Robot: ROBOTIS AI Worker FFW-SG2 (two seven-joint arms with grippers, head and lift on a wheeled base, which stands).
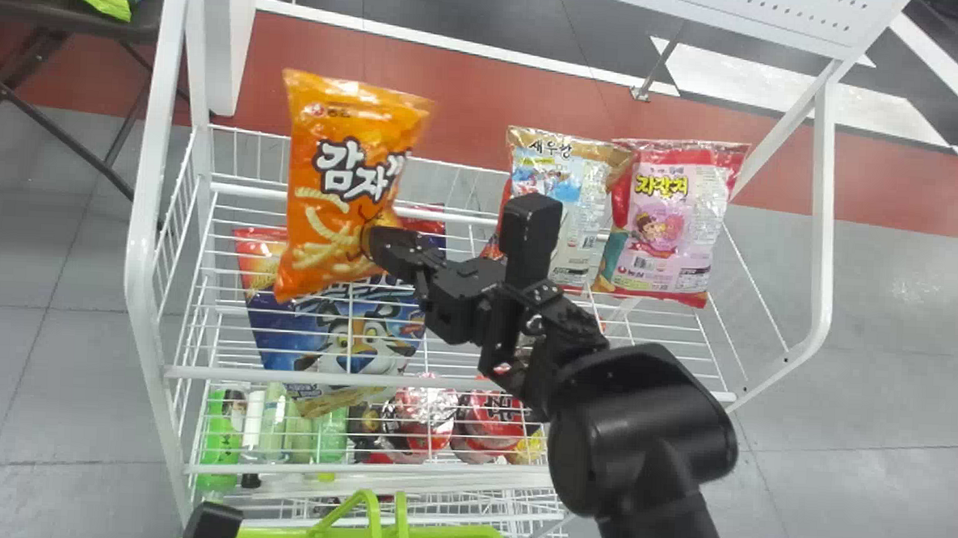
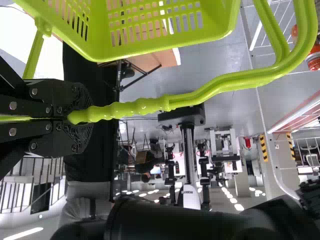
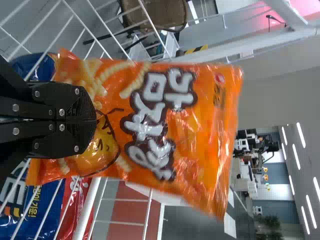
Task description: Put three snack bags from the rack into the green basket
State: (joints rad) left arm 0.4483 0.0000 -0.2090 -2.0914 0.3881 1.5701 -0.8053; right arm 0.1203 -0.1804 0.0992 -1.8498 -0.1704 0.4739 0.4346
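Pinched in my right pincer (image 1: 372, 246) is the lower part of the orange snack bag (image 1: 353, 183), big white lettering across its front, above the rack's (image 1: 137, 262) left side. My left pincer (image 1: 213, 526) grips the handle (image 2: 215, 86) of the green basket (image 1: 475, 536), by the rack's near edge. The rack holds a blue tiger-faced bag (image 1: 355, 336), a printed beige bag (image 1: 570, 216) and a pink-labelled bag (image 1: 691, 222) towards its right edge, with green bottles (image 1: 219, 444) lower down.
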